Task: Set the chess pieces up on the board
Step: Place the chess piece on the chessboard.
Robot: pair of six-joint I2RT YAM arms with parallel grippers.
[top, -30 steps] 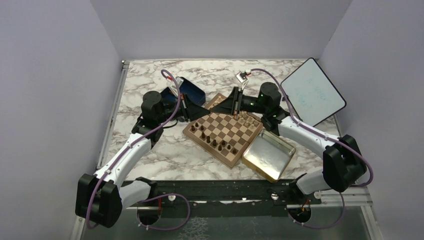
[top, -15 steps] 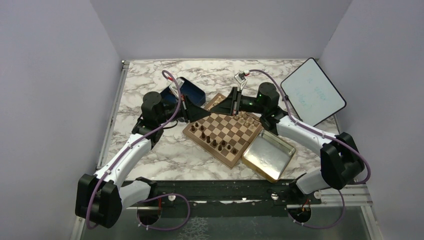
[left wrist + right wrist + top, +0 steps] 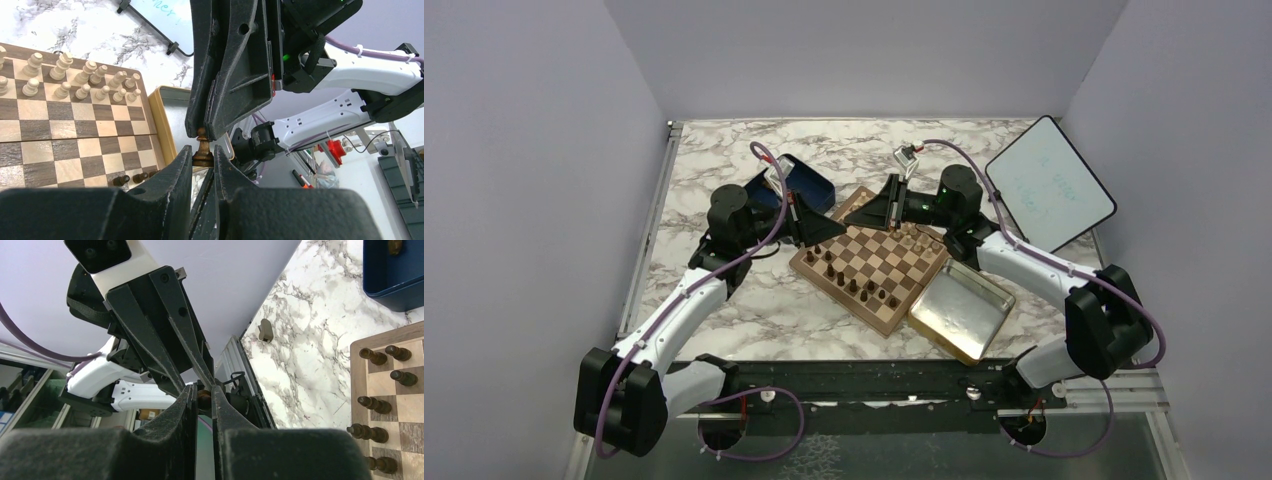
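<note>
Soft, even light fills the top view from above. The marble table [image 3: 774,320] looks bright, and shadows under the arms are faint. The gold tray [image 3: 959,305] has a dull shine and the whiteboard [image 3: 1049,185] glows pale. In the wrist views the left pincer [image 3: 202,156] and right pincer [image 3: 202,392] look big, black and a bit fuzzy, while the tiny chess piece [image 3: 202,147] looks sharp. The far room behind is washed out white.

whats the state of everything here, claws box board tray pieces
left claw: shut on base of dark chess piece
right claw: closed on that piece's top
board: lying flat, pale pieces in two rows, dark side unfinished
blue box: open, loose dark piece inside
metal tray: open side up
</note>
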